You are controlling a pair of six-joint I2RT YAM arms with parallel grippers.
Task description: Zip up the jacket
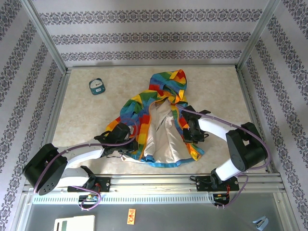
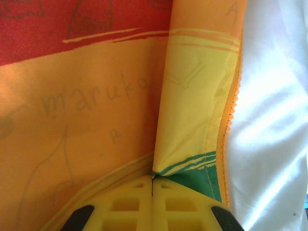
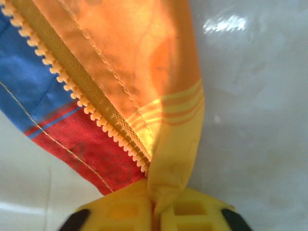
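Observation:
The rainbow patchwork jacket (image 1: 168, 84) lies open on the table, its whitish lining (image 1: 161, 134) facing up. My left gripper (image 1: 130, 138) rests at the jacket's left front panel. In the left wrist view its yellow fingers (image 2: 130, 204) are shut on a fold of yellow and green fabric (image 2: 192, 120), beside the orange zipper edge (image 2: 226, 125). My right gripper (image 1: 186, 129) sits at the right front panel. Seen from the right wrist, this gripper (image 3: 156, 202) is shut on a pinch of yellow-orange fabric (image 3: 173, 154) right next to the zipper teeth (image 3: 91, 106).
A small round teal gadget (image 1: 96, 86) lies at the back left of the table. Metal frame posts (image 1: 45, 36) and patterned walls close in the sides. A metal rail (image 1: 154, 180) runs along the near edge.

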